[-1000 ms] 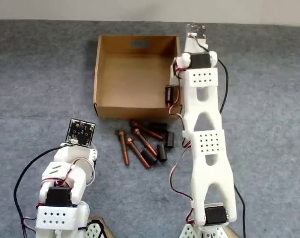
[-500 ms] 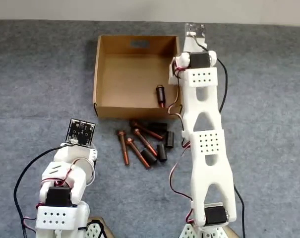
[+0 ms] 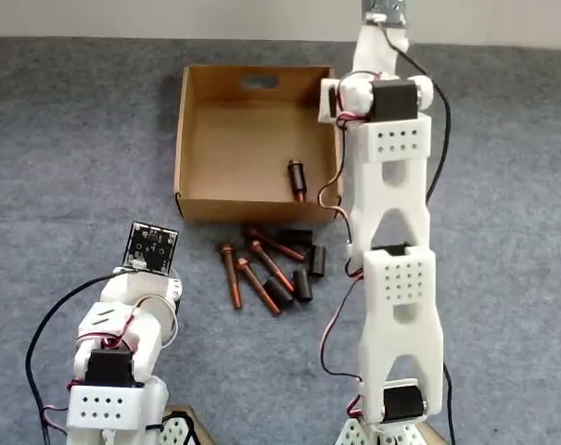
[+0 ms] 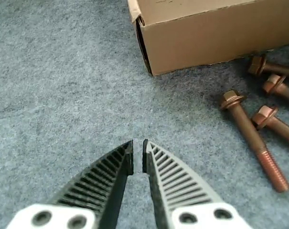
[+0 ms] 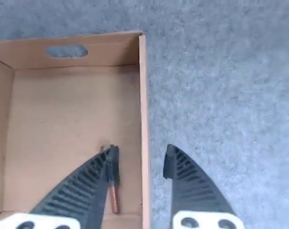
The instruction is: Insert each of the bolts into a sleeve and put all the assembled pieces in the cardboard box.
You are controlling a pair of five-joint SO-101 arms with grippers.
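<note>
The cardboard box (image 3: pixel 198 139) stands at the back of the carpet. One assembled piece (image 3: pixel 297 180), a bolt in a black sleeve, lies on its floor near the right wall. In the right wrist view my right gripper (image 5: pixel 141 151) is open and empty, straddling the box wall (image 5: pixel 144 95) above that assembled piece (image 5: pixel 114 198). Several copper bolts (image 3: pixel 232 274) and black sleeves (image 3: pixel 302 284) lie loose in front of the box. My left gripper (image 4: pixel 137 143) is slightly open and empty, low over bare carpet, left of the bolts (image 4: pixel 251 138) and short of the box corner (image 4: pixel 149 43).
The right arm (image 3: pixel 391 185) stretches along the box's right side and covers part of that wall. The left arm (image 3: pixel 132 306) stays folded at the front left. Grey carpet lies open left of the box and right of the right arm.
The assembled piece left the right gripper at the box's right wall and now lies inside the box. The right arm has since risen. The left arm kept still.
</note>
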